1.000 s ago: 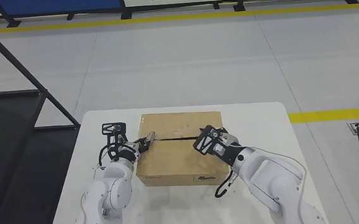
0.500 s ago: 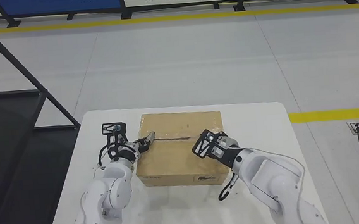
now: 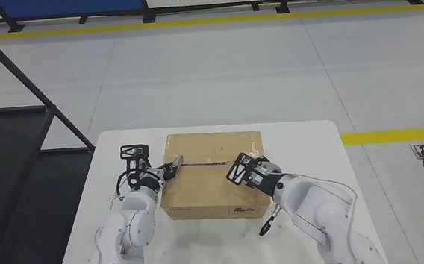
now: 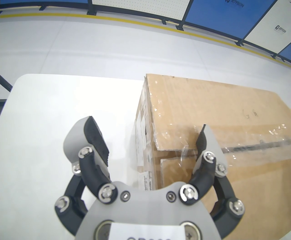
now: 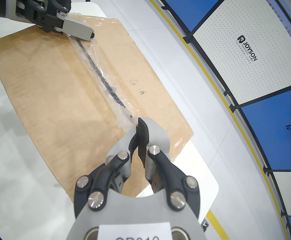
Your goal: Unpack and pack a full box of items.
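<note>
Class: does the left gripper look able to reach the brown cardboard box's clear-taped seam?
Probably yes: the open left gripper straddles the brown cardboard box's edge beside the clear-taped seam; nothing lies between.

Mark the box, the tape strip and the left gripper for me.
box point(image 3: 205, 192): top view, near top flap.
tape strip point(image 5: 106, 87): right wrist view, middle, over the seam.
left gripper point(image 4: 147, 122): left wrist view, midway between its open fingers.

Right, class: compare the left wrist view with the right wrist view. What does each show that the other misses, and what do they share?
Left wrist view: the labelled side wall of the box, with the open left gripper astride its top edge. Right wrist view: the right gripper shut on the end of the clear tape. Both: the box's top, its taped seam and the white table.
</note>
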Action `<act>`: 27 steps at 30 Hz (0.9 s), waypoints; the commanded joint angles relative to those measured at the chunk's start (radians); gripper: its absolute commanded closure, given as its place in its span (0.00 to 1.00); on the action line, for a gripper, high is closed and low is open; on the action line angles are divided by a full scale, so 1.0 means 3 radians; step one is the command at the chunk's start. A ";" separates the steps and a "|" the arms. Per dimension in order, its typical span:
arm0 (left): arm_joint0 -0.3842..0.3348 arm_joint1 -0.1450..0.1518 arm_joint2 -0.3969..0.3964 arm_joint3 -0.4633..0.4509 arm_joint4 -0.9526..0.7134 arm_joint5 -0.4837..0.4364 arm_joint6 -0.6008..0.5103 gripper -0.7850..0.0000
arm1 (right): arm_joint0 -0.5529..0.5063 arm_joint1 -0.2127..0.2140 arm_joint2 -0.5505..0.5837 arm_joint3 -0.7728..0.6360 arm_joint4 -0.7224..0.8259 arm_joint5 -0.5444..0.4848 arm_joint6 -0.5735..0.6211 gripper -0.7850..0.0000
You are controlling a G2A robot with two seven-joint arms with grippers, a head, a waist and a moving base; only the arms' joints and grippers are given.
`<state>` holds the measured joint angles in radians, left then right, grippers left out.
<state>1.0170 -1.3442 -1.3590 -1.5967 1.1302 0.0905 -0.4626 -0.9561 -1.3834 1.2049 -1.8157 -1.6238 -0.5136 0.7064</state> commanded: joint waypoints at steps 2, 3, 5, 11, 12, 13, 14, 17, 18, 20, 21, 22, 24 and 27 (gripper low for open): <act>0.0004 0.0001 0.0000 -0.0004 0.0002 -0.0003 -0.0002 0.00 | 0.0001 0.0003 -0.0004 0.0006 -0.0009 0.0027 0.0027 0.82; 0.0005 0.0001 0.0000 -0.0005 0.0002 -0.0003 -0.0001 0.00 | 0.0001 0.0005 -0.0003 0.0011 -0.0008 0.0032 0.0042 0.81; 0.0007 0.0002 0.0001 -0.0007 0.0002 -0.0002 -0.0001 0.00 | 0.0004 0.0008 -0.0003 0.0012 -0.0006 0.0034 0.0056 0.80; 0.0012 0.0003 0.0004 -0.0014 0.0004 -0.0004 -0.0003 0.00 | -0.0012 0.0017 0.0018 -0.0001 -0.0004 0.0085 0.0109 0.61; 0.0013 0.0003 0.0004 -0.0015 0.0005 -0.0006 -0.0004 0.00 | -0.0020 0.0020 0.0025 -0.0008 -0.0008 0.0098 0.0112 0.59; 0.0014 0.0004 0.0003 -0.0016 0.0005 -0.0006 -0.0005 0.00 | -0.0028 0.0022 0.0031 -0.0019 -0.0013 0.0115 0.0115 0.57; 0.0014 0.0004 0.0004 -0.0017 0.0005 -0.0005 -0.0005 0.00 | -0.0040 0.0023 0.0043 -0.0034 -0.0014 0.0149 0.0103 0.57; 0.0016 0.0005 0.0008 -0.0021 0.0008 -0.0009 -0.0009 0.00 | -0.0087 0.0027 0.0086 -0.0091 -0.0023 0.0292 0.0042 0.58; 0.0016 0.0005 0.0008 -0.0022 0.0008 -0.0009 -0.0009 0.00 | -0.0105 0.0027 0.0101 -0.0113 -0.0022 0.0345 0.0019 0.58; 0.0018 0.0004 0.0012 -0.0026 0.0009 -0.0005 -0.0010 0.00 | -0.0139 0.0028 0.0129 -0.0163 -0.0026 0.0455 -0.0024 0.58; 0.0019 0.0004 0.0015 -0.0029 0.0009 -0.0002 -0.0010 0.00 | -0.0155 0.0029 0.0140 -0.0186 -0.0029 0.0501 -0.0044 0.58; 0.0020 0.0004 0.0017 -0.0031 0.0009 0.0001 -0.0010 0.00 | -0.0169 0.0029 0.0150 -0.0204 -0.0033 0.0548 -0.0056 0.58; 0.0021 0.0004 0.0021 -0.0033 0.0006 -0.0003 -0.0013 0.00 | -0.0185 0.0031 0.0155 -0.0228 -0.0045 0.0575 -0.0059 0.57; 0.0021 0.0004 0.0021 -0.0034 0.0005 -0.0005 -0.0015 0.00 | -0.0193 0.0035 0.0160 -0.0239 -0.0034 0.0568 -0.0048 0.56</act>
<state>1.0231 -1.3430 -1.3527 -1.6068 1.1317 0.0892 -0.4670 -1.0138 -1.3733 1.2530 -1.8878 -1.6357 -0.3400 0.6906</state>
